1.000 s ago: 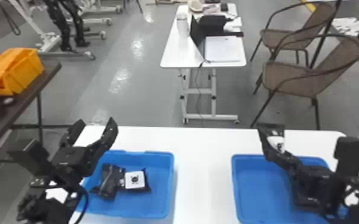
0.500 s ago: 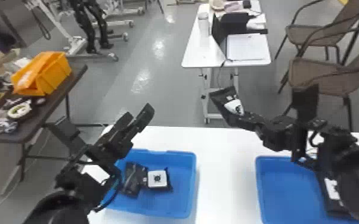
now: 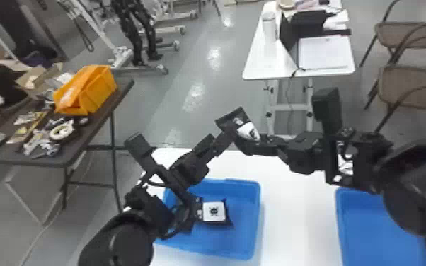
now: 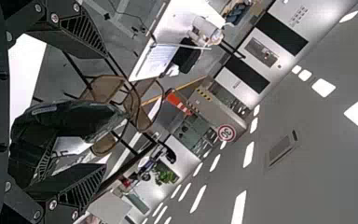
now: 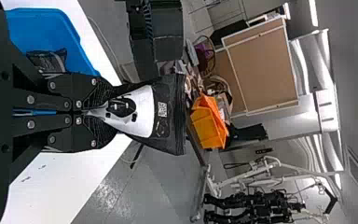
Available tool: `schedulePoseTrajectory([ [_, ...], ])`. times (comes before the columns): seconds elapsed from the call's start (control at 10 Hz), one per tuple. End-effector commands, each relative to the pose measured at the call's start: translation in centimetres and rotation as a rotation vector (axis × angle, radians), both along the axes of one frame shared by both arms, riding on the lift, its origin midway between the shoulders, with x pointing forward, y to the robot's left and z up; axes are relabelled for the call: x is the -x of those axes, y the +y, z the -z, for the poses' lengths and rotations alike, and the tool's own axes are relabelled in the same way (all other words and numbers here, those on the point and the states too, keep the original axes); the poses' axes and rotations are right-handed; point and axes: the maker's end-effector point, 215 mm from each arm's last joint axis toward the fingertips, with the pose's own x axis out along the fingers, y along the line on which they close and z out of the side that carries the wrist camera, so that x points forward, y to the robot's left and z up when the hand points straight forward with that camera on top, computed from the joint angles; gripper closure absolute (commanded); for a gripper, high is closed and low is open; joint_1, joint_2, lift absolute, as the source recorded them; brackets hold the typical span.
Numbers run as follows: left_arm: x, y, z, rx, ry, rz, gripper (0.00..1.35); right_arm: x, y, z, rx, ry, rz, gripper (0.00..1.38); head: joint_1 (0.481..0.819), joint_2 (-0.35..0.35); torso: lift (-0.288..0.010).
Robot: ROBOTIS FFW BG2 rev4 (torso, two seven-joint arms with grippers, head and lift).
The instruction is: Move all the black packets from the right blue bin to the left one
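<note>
Plainly, white-labelled black packet between pinching right fingers; left fingers wide apart

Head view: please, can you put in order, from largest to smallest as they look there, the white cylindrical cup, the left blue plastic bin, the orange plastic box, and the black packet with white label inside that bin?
1. Left blue bin, partly covered
2. Orange box
3. White-labelled black packet
4. White cup

A robotics lab, judging by the black legged robot, wheeled frame and cluttered dark table.
</note>
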Motion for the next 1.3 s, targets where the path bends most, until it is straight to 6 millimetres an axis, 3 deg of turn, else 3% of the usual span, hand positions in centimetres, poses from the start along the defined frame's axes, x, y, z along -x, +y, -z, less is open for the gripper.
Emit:
schedulePoseTrajectory([
  [0.0, -0.1, -0.7, 0.5, 0.0, 0.01, 0.015, 0.2, 0.3, 0.6, 0.2, -0.002, 0.012, -0.016, 1.28, 0.695, 0.326, 0.0],
  [0.3, -0.1, -1.3, 0.9, -0.008, 0.024, 0.022, 0.19, 0.5, 1.1, 0.6, -0.013, 0.038, -0.021, 1.28, 0.695, 0.327, 0.0],
  [0.4, -0.3, -1.7, 0.7, -0.006, 0.022, 0.03, 0.25, 0.5, 1.3, 0.6, -0.017, 0.044, -0.023, 1.28, 0.695, 0.326, 0.0],
  [0.5, -0.3, -1.8, 0.6, -0.018, 0.019, 0.037, 0.87, 0.6, 1.5, 0.8, -0.019, 0.051, -0.026, 1.28, 0.695, 0.325, 0.0],
  [0.6, -0.2, -2.1, 1.3, -0.037, 0.042, 0.042, 1.25, 0.6, 1.5, 1.1, -0.02, 0.059, -0.022, 1.28, 0.695, 0.323, 0.0],
  [0.8, 0.2, -1.5, 1.5, 0.091, 0.028, -0.041, 1.22, 0.5, 1.8, 1.1, -0.033, 0.064, -0.02, 1.28, 0.695, 0.323, 0.0],
  [0.9, 0.5, -0.1, 2.0, 0.09, 0.033, -0.078, 1.22, 0.5, 1.8, 1.3, -0.036, 0.071, -0.018, 1.27, 0.695, 0.328, 0.0],
  [1.0, 0.5, 0.4, 1.7, 0.077, 0.014, -0.098, 1.22, 0.3, 1.9, 1.4, -0.048, 0.081, -0.013, 1.05, 0.695, 0.338, 0.0],
  [1.1, 0.5, 1.2, 1.2, 0.062, -0.011, -0.128, 1.22, 0.1, 1.7, 1.8, -0.06, 0.095, -0.002, 0.51, 0.695, 0.344, 0.0],
  [1.2, 0.4, 3.1, 0.8, 0.011, -0.044, -0.191, 1.22, -0.5, 0.7, 2.0, -0.068, 0.092, 0.025, 0.07, 0.695, 0.35, 0.0],
])
